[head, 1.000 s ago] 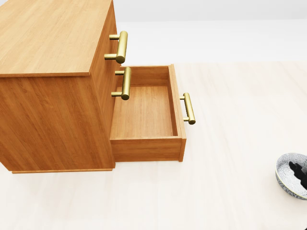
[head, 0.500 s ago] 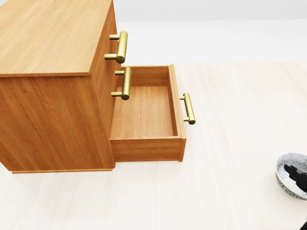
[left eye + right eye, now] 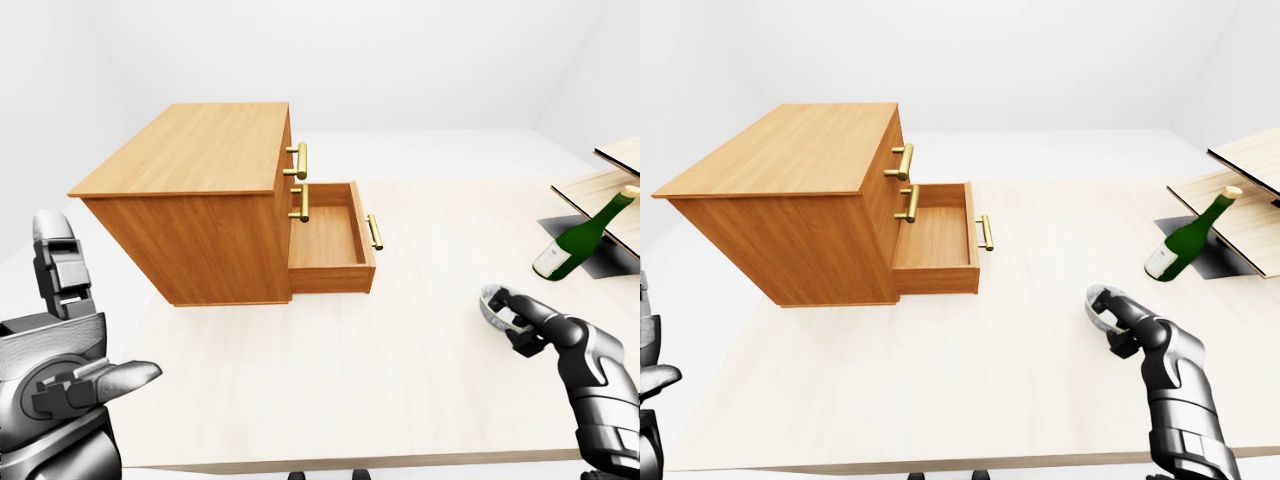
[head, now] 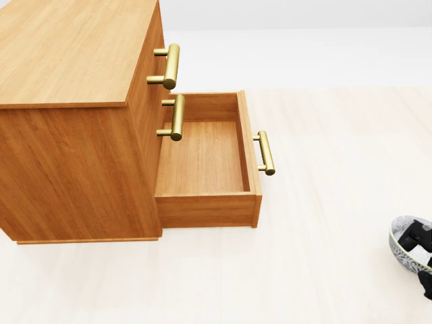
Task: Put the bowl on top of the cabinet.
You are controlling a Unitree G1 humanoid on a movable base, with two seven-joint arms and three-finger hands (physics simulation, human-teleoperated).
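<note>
Right-eye view: we note the right hand [image 3: 1118, 322] clamped on the bowl [image 3: 1100, 305], tilted above the tabletop [image 3: 940, 360], well apart from the cabinet [image 3: 800, 190]. Left hand [image 3: 75, 385] fingers apart, holding nothing.

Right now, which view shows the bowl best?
The right-eye view: the bowl shows whole on the table, with the right hand closed on its rim. The left-eye view shows much the same. The head view cuts it off at the right edge.
</note>
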